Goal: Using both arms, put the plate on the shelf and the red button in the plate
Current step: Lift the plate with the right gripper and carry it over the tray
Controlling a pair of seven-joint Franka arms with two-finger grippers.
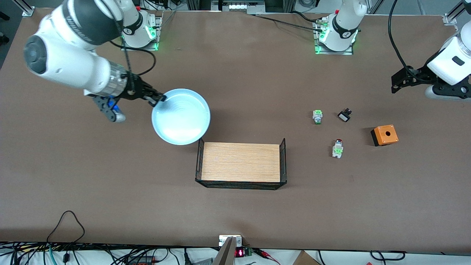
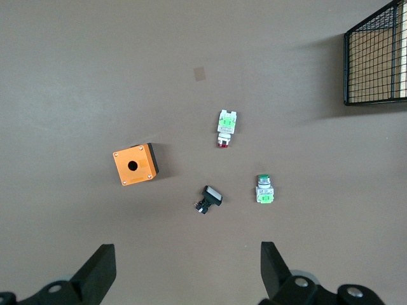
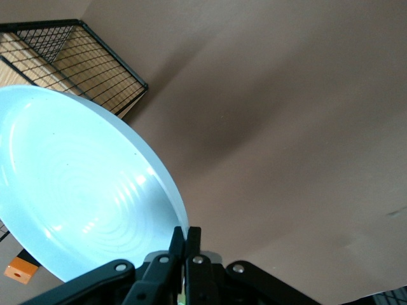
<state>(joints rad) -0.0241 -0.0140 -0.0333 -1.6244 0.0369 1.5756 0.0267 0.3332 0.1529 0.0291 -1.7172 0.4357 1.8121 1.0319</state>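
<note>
The right gripper [image 1: 159, 98] was clenched on the rim of the plate [image 1: 181, 116], carrying it in the air beside the wire tray [image 1: 241, 186], probably to set it inside; the left gripper [image 2: 188, 274] waited released near the table's edge; the red button [image 1: 337, 148] lay on the table between tray and orange box [image 1: 384, 135].

No text is legible anywhere (labels too small).

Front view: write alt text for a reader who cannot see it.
The right gripper holds a round pale-blue glossy plate by its rim above the brown table, beside a wire-sided tray with a wooden floor. The open left gripper waits over the table's edge.
</note>
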